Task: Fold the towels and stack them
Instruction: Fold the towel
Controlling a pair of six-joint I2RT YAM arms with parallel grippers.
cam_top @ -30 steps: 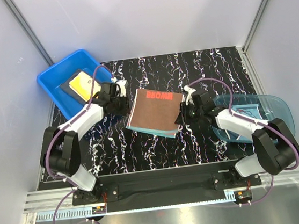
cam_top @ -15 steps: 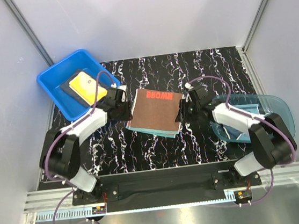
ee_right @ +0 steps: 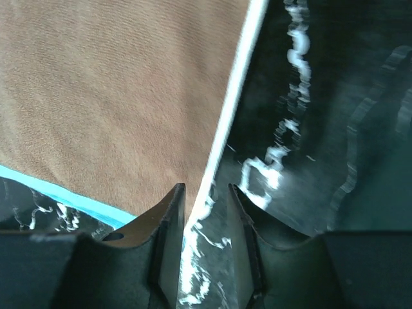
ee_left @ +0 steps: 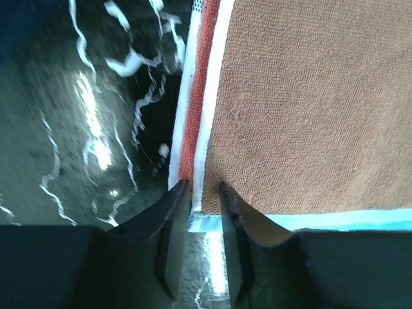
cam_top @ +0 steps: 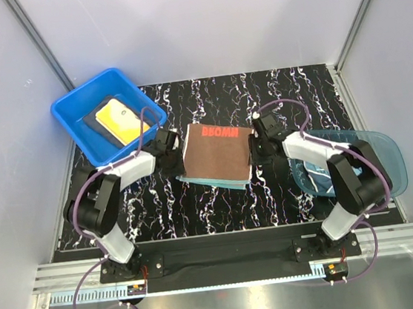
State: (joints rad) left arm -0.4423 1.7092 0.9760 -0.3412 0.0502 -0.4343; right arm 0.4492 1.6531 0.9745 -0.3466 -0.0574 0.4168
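A folded brown towel (cam_top: 218,155) with red lettering and a teal underside lies flat in the middle of the black marbled table. My left gripper (cam_top: 170,152) stands at its left edge. In the left wrist view the gripper (ee_left: 205,188) is narrowly open, with one fingertip on the brown cloth (ee_left: 309,103) and the other beside its orange-and-white border. My right gripper (cam_top: 257,149) stands at the towel's right edge. In the right wrist view it (ee_right: 206,188) is narrowly open astride the white hem, with the cloth (ee_right: 109,90) to the left. A yellow towel (cam_top: 118,120) lies on a dark one in the tub.
The blue plastic tub (cam_top: 74,110) stands at the far left, just behind my left arm. A translucent teal bowl (cam_top: 374,152) with light cloth in it sits at the right, under my right arm's elbow. Grey walls enclose the table on three sides.
Both grippers have closed in on the towel's side edges, the left moving nearer and the right farther back. The towel now lies squarer, and its near left corner still sticks out.
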